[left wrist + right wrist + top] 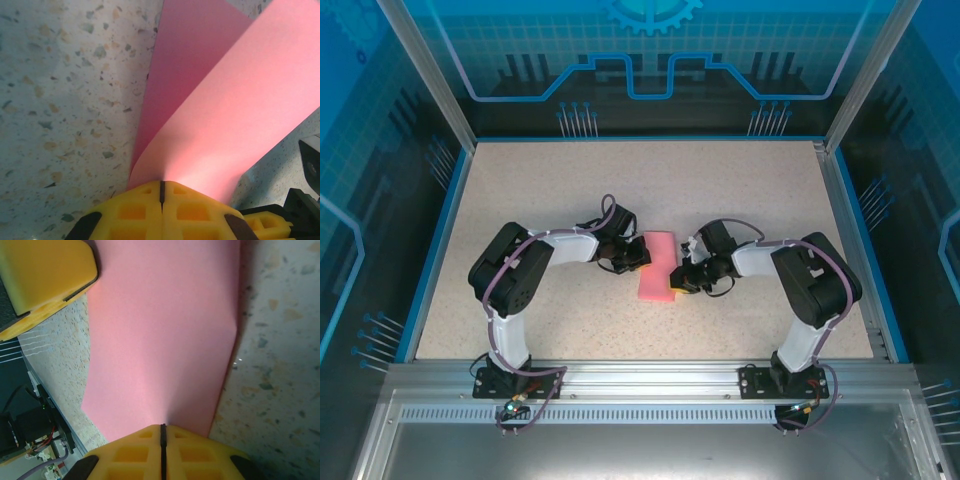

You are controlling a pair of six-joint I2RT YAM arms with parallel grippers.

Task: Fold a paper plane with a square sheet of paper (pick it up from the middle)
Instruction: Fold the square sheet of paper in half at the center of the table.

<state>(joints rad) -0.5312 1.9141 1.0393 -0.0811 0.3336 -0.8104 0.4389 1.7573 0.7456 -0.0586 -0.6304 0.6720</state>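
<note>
While left claw (161, 187), right claw (162, 430) pinch sheet (658, 266), long axis runs near-far.

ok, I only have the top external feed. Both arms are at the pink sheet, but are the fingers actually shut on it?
Observer: Left wrist view: the left gripper is shut, with the pink sheet pinched between its yellow fingers.
Operator: and the right?
Observer: Right wrist view: the right gripper is shut on the sheet's edge too.
Operator: sheet lying flat?
Observer: No. From the left wrist it's bent over on itself. Two layers spread apart from a soft curve beside the fingers.
</note>
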